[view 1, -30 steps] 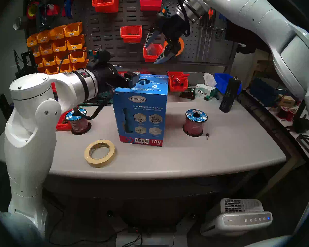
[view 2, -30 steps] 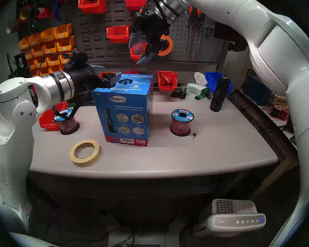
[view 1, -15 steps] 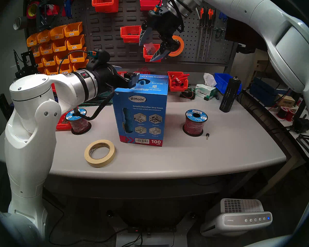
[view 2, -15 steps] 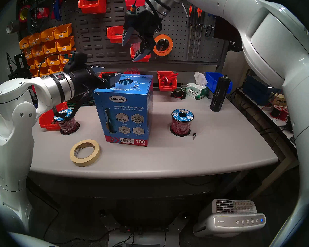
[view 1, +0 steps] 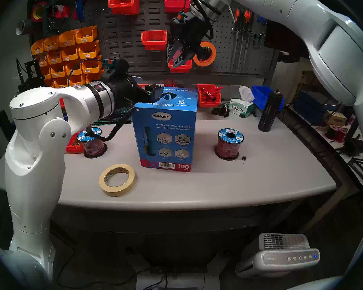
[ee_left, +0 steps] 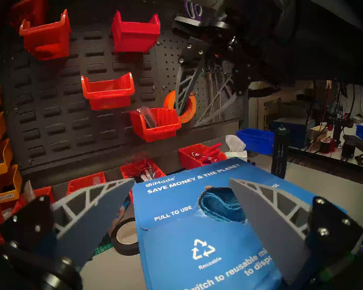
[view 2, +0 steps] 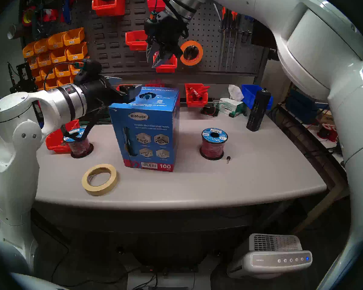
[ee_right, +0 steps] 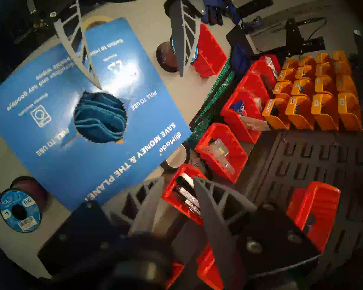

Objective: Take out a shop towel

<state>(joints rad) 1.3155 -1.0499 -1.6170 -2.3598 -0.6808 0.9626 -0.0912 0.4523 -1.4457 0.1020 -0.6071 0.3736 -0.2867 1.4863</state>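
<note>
While the tall blue carton (view 1: 166, 128) stands in the middle of the gray table (view 1: 260, 178), the shop towel (ee_right: 101, 118) sits folded inside it. You can see the towel through the round hole in the top, and none of it sticks out yet.

The left gripper (ee_left: 180, 191) reaches in level at the top of the carton with its fingers spread wide. One finger (ee_left: 266, 224) lies over the lid next to the hole, and the other hangs past the carton's edge. It grips nothing. It looks set there to keep the carton from tipping or lifting when the towel gets pulled.

The right gripper (view 1: 177, 55) hangs high above the carton and points down at the hole. Its fingers are partly closed with a small gap, and they are empty. That narrow shape should fit into the hole to pinch the towel.
</note>
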